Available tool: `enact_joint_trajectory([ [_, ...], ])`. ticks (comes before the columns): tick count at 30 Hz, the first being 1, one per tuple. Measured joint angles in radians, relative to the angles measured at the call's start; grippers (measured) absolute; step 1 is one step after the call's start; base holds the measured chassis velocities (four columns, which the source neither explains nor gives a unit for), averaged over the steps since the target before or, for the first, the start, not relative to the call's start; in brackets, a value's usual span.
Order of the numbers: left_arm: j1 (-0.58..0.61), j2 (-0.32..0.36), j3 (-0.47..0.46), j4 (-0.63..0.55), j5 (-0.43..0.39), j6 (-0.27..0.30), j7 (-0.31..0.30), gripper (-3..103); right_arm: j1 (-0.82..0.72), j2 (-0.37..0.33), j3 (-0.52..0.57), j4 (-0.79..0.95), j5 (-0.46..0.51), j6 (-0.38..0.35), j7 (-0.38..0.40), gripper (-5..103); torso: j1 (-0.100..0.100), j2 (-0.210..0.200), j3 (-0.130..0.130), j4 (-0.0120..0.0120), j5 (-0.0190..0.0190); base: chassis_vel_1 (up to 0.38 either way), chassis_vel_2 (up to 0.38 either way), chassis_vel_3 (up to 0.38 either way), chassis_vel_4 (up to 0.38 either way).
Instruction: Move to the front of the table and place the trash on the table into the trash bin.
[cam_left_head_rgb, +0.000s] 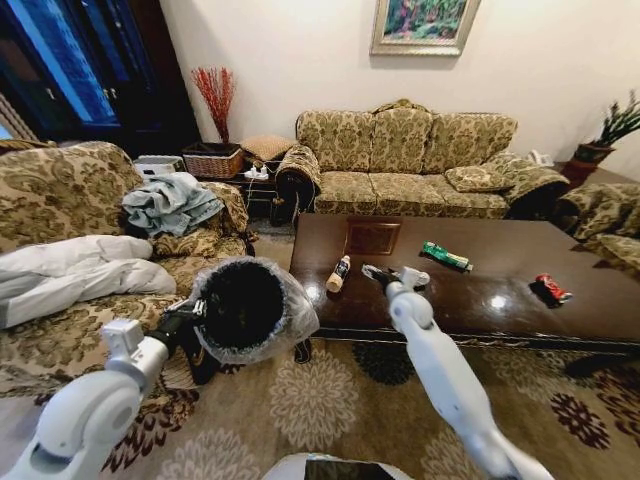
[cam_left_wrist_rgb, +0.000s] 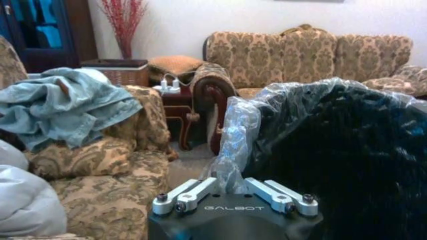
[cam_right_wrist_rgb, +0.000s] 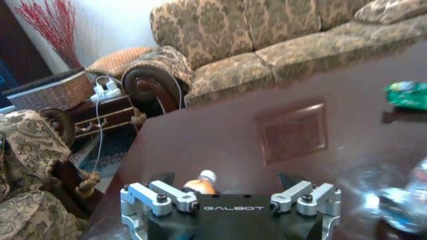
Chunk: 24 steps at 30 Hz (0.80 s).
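Head view is showing the small bottle lying on the table, toward the table's near left corner, with the right gripper hanging just beside it at the bottle's 3 o'clock. The crumpled wrapper is lying at the gripper's 3 o'clock, the green wrapper farther on at 2 o'clock, and the red can well apart toward the table's right end. The left gripper is clamping the bag-lined rim of the trash bin and holding it raised at the bottle's 8 o'clock, off the table's left edge.

Judgement: the step in hand is taking the bottle. To do it well, the right arm should be centring its fingers across the bottle's body and closing squarely, since a round bottle on a glossy top is likely to roll; the bin should be kept steady with its mouth facing up.

Right wrist view is showing what the head view is not: the jaws standing wide open with the bottle between them, cap pointing away. Left wrist view is showing the left fingers pinched shut on the bag at the bin's rim.
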Motion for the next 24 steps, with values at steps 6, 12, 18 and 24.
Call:
enact_joint_trajectory([
  [6, -0.010, 0.006, -0.014, 0.005, -0.016, -0.005, 0.001, 2, 0.077, 0.057, -0.042, -0.088, 0.033, -0.050, 0.052, 100, 0.000, 0.000, 0.000, 0.0001, 0.0002, 0.000, 0.000, 0.000, 0.000],
  [12, -0.015, 0.000, -0.013, 0.000, -0.017, -0.006, 0.003, 2, 0.148, 0.131, -0.053, -0.202, 0.085, -0.117, 0.124, 100, 0.000, 0.000, 0.000, 0.0002, 0.0005, 0.000, 0.000, 0.000, 0.000],
  [18, -0.010, -0.009, -0.024, 0.009, -0.013, -0.015, 0.006, 2, 0.219, 0.181, -0.030, -0.333, 0.065, -0.164, 0.109, 100, 0.000, 0.000, 0.000, -0.0001, 0.0004, 0.000, 0.000, 0.000, 0.000],
  [24, -0.012, -0.018, -0.029, 0.011, -0.012, -0.017, 0.007, 2, 0.294, 0.224, -0.013, -0.475, -0.009, -0.191, 0.067, 100, 0.000, 0.000, 0.000, 0.0000, 0.0003, 0.000, 0.000, 0.000, 0.000],
])
